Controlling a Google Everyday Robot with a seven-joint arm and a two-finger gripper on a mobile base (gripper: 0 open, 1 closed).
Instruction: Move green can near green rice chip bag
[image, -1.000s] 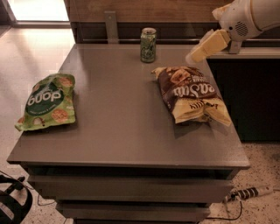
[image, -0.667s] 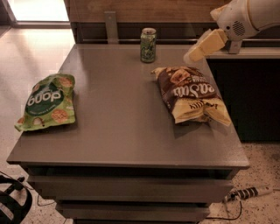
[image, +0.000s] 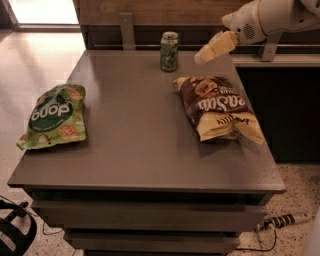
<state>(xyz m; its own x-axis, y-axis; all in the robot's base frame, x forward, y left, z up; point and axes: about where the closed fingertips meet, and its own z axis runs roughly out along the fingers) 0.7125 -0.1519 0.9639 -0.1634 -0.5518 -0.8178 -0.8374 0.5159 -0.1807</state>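
Three things sit on the grey worktop (image: 135, 145): the green can (image: 169, 51), the green rice chip bag (image: 54, 116) and a brown-and-yellow chip bag (image: 219, 107).

The green can stands at the far edge of the worktop, roughly midway along it. The hand (image: 205, 54) hangs in the air to the can's right, about level with the can's body. It is near the can but apart from it, with a clear gap between the two. The hand's pale tip slants down and to the left, towards the can, and the white arm reaches in from the upper right. The hand has hold of nothing; whether it is open or closed I cannot tell.

The can is upright, its long axis vertical and its silver top facing up.

The green rice chip bag lies flat at the worktop's left edge, well apart from the can. Its long axis runs from far to near, and its white lettering reads upside down from this view.

The brown-and-yellow chip bag lies flat on the right side, just in front of the hand and below it.
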